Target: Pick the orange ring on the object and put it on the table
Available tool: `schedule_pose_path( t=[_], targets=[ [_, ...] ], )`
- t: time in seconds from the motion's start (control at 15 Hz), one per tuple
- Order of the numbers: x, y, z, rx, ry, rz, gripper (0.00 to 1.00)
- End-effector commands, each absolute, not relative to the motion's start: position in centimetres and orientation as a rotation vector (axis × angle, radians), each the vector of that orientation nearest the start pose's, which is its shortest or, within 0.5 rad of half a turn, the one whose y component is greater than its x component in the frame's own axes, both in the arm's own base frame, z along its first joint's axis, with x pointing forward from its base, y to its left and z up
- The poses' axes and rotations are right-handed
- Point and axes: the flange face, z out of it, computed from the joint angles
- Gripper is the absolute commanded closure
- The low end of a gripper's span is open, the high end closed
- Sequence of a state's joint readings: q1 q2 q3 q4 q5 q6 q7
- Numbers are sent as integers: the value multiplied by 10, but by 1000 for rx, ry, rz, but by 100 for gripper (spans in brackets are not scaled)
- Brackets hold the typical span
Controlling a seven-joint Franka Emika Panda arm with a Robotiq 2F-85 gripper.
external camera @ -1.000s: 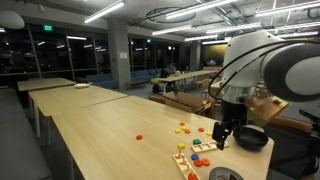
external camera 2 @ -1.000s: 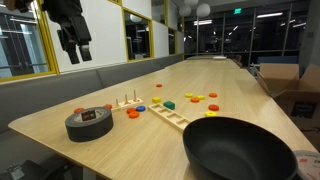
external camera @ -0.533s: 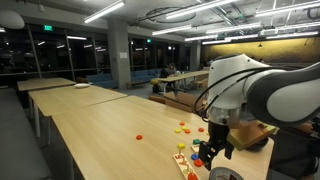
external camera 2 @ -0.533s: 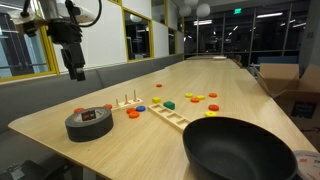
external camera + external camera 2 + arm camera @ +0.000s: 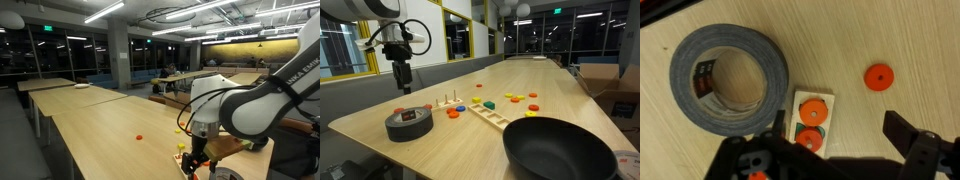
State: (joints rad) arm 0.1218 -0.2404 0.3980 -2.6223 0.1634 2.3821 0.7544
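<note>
In the wrist view a small pale wooden board [image 5: 808,122] lies beside a tape roll and carries two orange rings, one [image 5: 812,109] above another [image 5: 809,138]. My gripper [image 5: 840,135] hangs above it, open and empty, with its left finger over the board's edge and its right finger [image 5: 906,132] over bare table [image 5: 910,40]. In an exterior view the gripper [image 5: 403,80] is well above the table, over the tape roll and the pegged board [image 5: 446,101]. In an exterior view the arm hides most of the board [image 5: 181,158].
A grey tape roll [image 5: 728,80] [image 5: 409,122] lies right beside the board. A loose orange ring [image 5: 878,77] sits on the table. A long wooden board [image 5: 490,116], scattered coloured pieces [image 5: 516,98] and a black bowl [image 5: 560,150] lie nearby.
The arm has swung in and come down over the tape roll and board end. The jaws stay open and nothing is held.
</note>
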Motion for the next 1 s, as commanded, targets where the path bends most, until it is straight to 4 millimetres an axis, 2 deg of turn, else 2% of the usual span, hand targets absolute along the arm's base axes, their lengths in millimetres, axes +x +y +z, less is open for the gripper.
schedule_pose_path(
  t=[0.0, 0.2, 0.47, 0.93],
  targets=[
    [393, 210, 303, -3039, 597, 80, 0],
    [412, 203, 285, -3018, 627, 119, 0],
    [431, 197, 273, -2992, 662, 140, 0],
    [444, 191, 267, -2984, 674, 133, 0]
  ],
)
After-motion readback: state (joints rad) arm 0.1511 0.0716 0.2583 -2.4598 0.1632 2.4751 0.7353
